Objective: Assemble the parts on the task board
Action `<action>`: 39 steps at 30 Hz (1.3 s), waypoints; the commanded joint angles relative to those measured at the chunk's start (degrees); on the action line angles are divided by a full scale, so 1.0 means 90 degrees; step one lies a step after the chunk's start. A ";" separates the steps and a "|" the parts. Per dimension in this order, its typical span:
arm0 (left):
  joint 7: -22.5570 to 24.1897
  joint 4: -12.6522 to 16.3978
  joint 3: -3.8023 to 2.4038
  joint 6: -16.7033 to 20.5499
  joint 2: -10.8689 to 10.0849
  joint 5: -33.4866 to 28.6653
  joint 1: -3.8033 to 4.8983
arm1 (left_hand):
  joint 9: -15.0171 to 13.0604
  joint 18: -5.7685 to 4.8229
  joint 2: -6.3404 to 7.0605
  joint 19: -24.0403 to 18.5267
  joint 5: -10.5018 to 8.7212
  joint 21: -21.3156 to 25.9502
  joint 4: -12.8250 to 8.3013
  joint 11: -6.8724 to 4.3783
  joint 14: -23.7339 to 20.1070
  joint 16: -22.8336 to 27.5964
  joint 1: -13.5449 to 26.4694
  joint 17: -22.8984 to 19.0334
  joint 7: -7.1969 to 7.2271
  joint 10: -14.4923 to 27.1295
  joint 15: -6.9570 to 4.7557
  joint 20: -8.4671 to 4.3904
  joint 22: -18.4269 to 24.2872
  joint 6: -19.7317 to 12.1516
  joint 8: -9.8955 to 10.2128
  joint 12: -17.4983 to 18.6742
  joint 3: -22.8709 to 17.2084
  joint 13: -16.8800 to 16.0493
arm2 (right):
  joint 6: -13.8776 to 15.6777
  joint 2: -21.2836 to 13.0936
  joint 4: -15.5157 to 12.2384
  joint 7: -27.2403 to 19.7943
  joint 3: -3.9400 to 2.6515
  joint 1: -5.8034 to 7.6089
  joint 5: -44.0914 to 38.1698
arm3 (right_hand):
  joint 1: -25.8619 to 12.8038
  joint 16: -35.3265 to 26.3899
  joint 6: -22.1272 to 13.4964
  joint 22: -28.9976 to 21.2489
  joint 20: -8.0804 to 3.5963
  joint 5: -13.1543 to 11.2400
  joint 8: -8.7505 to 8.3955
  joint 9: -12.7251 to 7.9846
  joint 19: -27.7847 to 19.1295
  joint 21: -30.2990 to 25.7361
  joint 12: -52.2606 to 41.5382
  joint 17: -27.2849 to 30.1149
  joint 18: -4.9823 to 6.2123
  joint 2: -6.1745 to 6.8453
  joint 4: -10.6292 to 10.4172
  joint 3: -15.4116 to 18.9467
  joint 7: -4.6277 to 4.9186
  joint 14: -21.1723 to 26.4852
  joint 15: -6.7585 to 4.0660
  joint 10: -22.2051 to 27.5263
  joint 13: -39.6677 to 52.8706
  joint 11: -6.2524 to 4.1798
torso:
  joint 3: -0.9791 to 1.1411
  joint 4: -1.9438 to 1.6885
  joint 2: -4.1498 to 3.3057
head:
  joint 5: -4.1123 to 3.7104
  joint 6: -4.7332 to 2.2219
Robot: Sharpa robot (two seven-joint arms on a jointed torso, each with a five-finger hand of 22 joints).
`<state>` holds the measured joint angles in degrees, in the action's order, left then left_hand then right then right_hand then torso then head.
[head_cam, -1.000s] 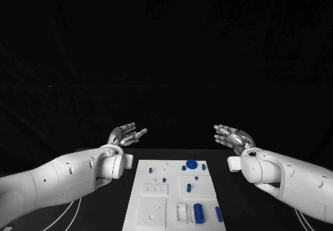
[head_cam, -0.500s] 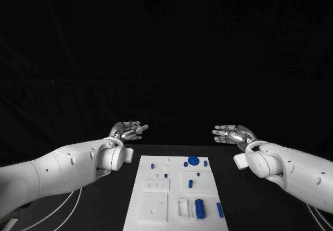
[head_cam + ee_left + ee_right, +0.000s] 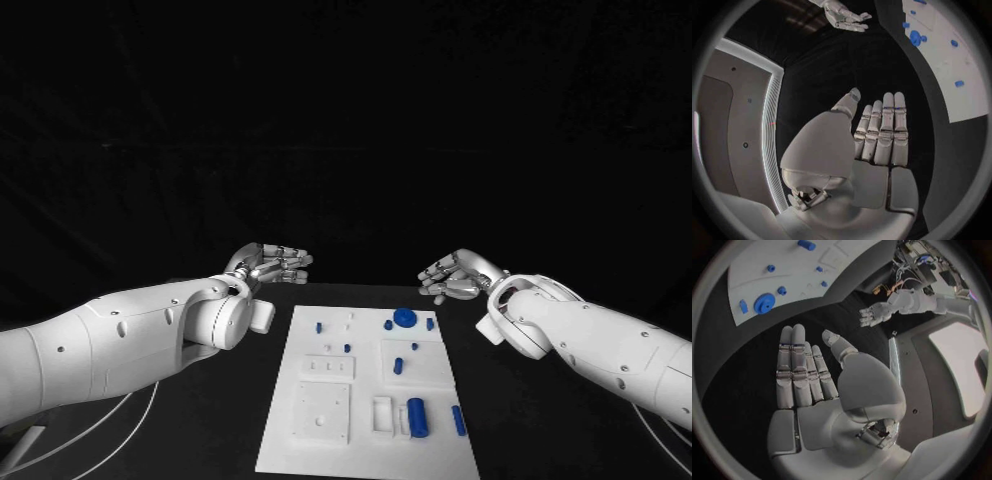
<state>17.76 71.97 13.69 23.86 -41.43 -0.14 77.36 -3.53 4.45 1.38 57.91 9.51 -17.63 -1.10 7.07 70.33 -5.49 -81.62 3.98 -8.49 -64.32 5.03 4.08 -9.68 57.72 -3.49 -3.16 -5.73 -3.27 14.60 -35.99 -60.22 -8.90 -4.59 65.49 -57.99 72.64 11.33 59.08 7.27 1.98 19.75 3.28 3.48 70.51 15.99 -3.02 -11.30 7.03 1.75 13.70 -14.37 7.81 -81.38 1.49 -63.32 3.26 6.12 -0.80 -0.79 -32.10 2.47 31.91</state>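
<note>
The white task board (image 3: 368, 395) lies in the middle of the black table. On it are a round blue gear (image 3: 405, 318) at the far end, a blue cylinder (image 3: 417, 416) and a blue bar (image 3: 459, 420) at the near end, and several small blue pieces between. My left hand (image 3: 271, 264) hovers beyond the board's far left corner and my right hand (image 3: 454, 276) beyond its far right corner. Both hold nothing. The left wrist view shows the left hand (image 3: 879, 135) flat with straight fingers, and the right wrist view shows the same of the right hand (image 3: 807, 372), with the gear (image 3: 764, 303) ahead of it.
White cables (image 3: 137, 425) lie on the table under my left arm. Black cloth covers the table around the board and the background behind it.
My right hand has turned, and both hands have come inward, closer to the board's far corners. The head camera has also shifted a little.
</note>
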 commanded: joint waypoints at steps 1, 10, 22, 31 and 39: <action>0.0093 0.0274 -0.0005 -0.0361 -0.0115 0.0151 0.0069 | -0.0008 -0.0061 -0.0008 -0.0061 -0.0026 -0.0058 -0.0043 0.0016 0.0036 0.0046 0.0089 -0.0001 -0.0021 0.0014 0.0019 0.0008 -0.0023 -0.0048 -0.0008 -0.0029 0.0013 -0.0003 | -0.0243 0.0119 0.0038 0.0004 -0.0002 0.0000 -0.2009 | -0.0096 0.2006 0.0353 0.0659 -0.0333 0.0058 0.0032 0.0014 0.1139 0.1107 -0.0030 -0.1648 0.0314 0.0132 0.0263 -0.0101 -0.0096 -0.0546 -0.0281 -0.0326 0.0008 -0.0138 | -0.0022 -0.0119 -0.0159 | -0.0044 0.0025; 0.0086 0.0899 -0.0030 -0.0407 -0.0390 0.0158 0.0215 | -0.0007 -0.0054 -0.0039 -0.0133 -0.0047 -0.0141 -0.0121 0.0032 0.0023 0.0056 0.0175 0.0001 -0.0030 0.0060 0.0035 0.0034 -0.0017 -0.0078 -0.0007 -0.0029 0.0149 -0.0004 | -0.0192 0.0458 0.0174 0.0504 -0.0003 0.0000 -0.3762 | -0.0190 0.3733 0.0314 0.2115 -0.0445 -0.0019 0.0032 0.0015 0.0897 0.2438 -0.0030 -0.2844 0.0220 0.0364 0.0266 -0.0605 -0.0134 -0.0233 -0.0254 -0.0262 0.0009 -0.0133 | -0.0021 -0.0335 -0.0448 | -0.0225 -0.0038; 0.0057 0.1204 -0.0052 -0.0422 -0.0489 0.0158 0.0370 | -0.0007 -0.0051 -0.0054 -0.0147 -0.0059 -0.0147 -0.0164 0.0051 0.0003 0.0058 0.0208 0.0000 -0.0039 0.0117 0.0049 0.0051 0.0033 -0.0140 -0.0007 -0.0029 0.0262 -0.0004 | 0.0039 0.0673 0.0239 0.1099 -0.0004 0.0008 -0.4927 | -0.0035 0.4186 0.0317 0.2542 -0.0404 -0.0314 0.0029 0.0014 0.1162 0.2438 -0.0028 -0.2619 0.0176 0.0496 0.0270 -0.0718 -0.0181 -0.0182 -0.0196 -0.0120 0.0008 -0.0100 | -0.0023 -0.0457 -0.0701 | -0.0365 -0.0146; 0.0033 0.1286 -0.0063 -0.0429 -0.0513 0.0160 0.0410 | -0.0007 -0.0050 -0.0064 -0.0149 -0.0066 -0.0144 -0.0170 0.0059 -0.0005 0.0058 0.0216 0.0000 -0.0042 0.0147 0.0055 0.0057 0.0056 -0.0146 -0.0007 -0.0029 0.0299 -0.0004 | -0.0004 0.0672 0.0229 0.1350 -0.0005 0.0037 -0.5337 | 0.0036 0.4448 0.0323 0.2814 -0.0374 -0.0533 0.0029 0.0012 0.1227 0.2308 -0.0029 -0.2283 0.0207 0.0600 0.0244 -0.0876 -0.0190 -0.0145 -0.0172 -0.0028 0.0007 -0.0080 | -0.0006 -0.0486 -0.0792 | -0.0431 -0.0150; 0.0011 0.1296 -0.0069 -0.0446 -0.0513 0.0168 0.0431 | -0.0006 -0.0048 -0.0083 -0.0145 -0.0078 -0.0139 -0.0177 0.0067 -0.0014 0.0057 0.0215 0.0001 -0.0045 0.0172 0.0061 0.0064 0.0101 -0.0158 -0.0006 -0.0030 0.0361 -0.0005 | -0.0105 0.0697 0.0271 0.1406 -0.0005 0.0044 -0.5471 | 0.0049 0.4562 0.0347 0.3109 -0.0373 -0.0609 0.0028 0.0011 0.1283 0.2109 -0.0028 -0.2104 0.0205 0.0593 0.0245 -0.0898 -0.0199 -0.0116 -0.0173 -0.0010 0.0006 -0.0087 | -0.0002 -0.0495 -0.0851 | -0.0476 -0.0152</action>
<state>17.65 83.44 13.15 20.86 -46.09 1.02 81.02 -3.51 4.45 0.85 56.91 9.02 -18.73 -2.75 7.79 70.11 -5.27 -80.15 3.99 -8.86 -63.15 5.24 4.50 -8.82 56.87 -3.49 -3.16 -2.80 -3.25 14.44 -29.83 -57.94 2.52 -4.61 65.86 -104.60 73.16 52.13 62.21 35.22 -1.33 14.42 3.28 3.56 81.70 35.24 -3.02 -30.32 7.86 6.65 15.88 -22.03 6.26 -82.78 0.00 -63.78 3.28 5.22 -0.82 -5.13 -39.48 -1.61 30.51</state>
